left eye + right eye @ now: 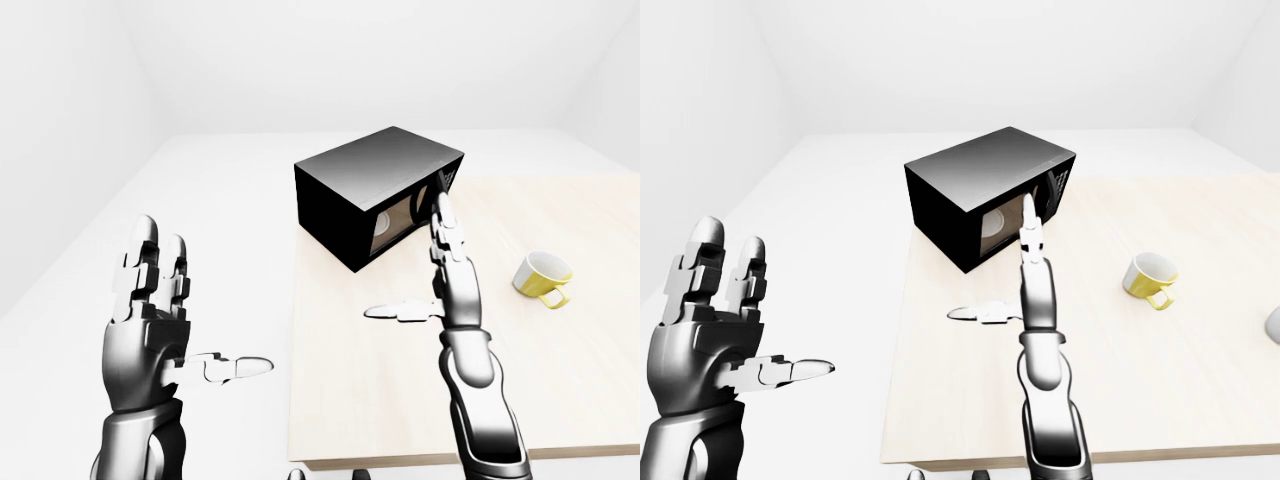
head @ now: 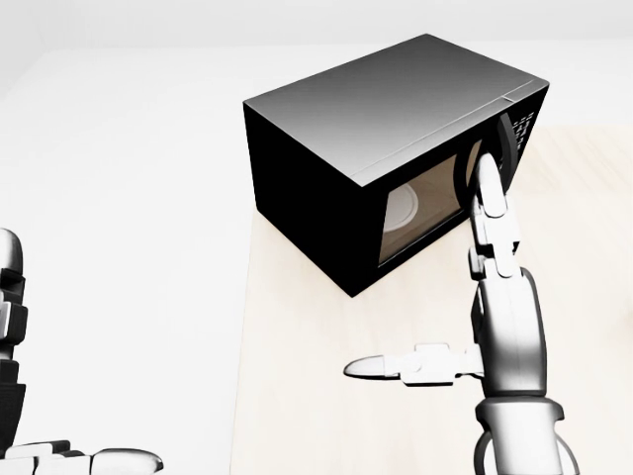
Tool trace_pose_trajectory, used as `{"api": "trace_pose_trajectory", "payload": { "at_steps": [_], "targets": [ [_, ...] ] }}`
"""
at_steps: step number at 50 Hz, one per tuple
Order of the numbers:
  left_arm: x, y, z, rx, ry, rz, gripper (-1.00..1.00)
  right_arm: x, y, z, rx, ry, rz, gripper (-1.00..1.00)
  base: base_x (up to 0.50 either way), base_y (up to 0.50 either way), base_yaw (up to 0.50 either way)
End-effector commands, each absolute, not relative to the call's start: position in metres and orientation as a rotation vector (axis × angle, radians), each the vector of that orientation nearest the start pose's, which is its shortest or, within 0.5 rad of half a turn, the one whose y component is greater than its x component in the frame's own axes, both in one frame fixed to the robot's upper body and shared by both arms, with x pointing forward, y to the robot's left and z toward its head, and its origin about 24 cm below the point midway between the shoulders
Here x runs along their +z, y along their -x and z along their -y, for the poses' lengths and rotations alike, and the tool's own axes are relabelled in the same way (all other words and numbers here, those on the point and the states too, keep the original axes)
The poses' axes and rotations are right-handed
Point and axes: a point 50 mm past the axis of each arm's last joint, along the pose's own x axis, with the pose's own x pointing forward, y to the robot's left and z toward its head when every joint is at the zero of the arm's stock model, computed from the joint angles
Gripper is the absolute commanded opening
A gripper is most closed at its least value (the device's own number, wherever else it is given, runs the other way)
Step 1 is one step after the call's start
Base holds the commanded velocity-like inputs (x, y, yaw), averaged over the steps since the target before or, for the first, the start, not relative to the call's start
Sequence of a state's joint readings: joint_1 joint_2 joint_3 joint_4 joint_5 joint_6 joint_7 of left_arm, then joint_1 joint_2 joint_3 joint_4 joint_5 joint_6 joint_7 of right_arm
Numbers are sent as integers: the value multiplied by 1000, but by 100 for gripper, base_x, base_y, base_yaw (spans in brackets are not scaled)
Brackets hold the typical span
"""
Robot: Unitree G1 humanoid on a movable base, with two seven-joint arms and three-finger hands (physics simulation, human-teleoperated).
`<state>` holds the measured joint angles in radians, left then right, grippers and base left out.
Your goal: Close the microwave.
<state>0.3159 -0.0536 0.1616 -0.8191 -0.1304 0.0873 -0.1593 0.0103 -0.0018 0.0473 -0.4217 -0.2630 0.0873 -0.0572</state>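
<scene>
Sitting at the surface's far left corner, the microwave faces the spread right robot hand (left robot hand likewise splayed).

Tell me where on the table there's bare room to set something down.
The pale wooden table is bare along its left edge below the black microwave, and between the right hand and the yellow mug. The strip below the mug also looks free. It is crowded only just below the microwave's glass door, where the right hand's fingers stand.
</scene>
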Motion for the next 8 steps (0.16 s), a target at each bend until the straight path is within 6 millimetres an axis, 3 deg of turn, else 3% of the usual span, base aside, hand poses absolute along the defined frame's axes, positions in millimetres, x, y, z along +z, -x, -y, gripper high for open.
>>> {"api": "trace_pose_trajectory", "payload": {
  "at_steps": [1, 8],
  "targets": [
    [155, -167, -184, 54, 22, 439, 100, 128, -228, 144, -82, 237, 333, 100, 0, 0, 0],
    [155, -167, -185, 57, 22, 440, 100, 126, -229, 144, -80, 237, 324, 100, 0, 0, 0]
  ]
}}
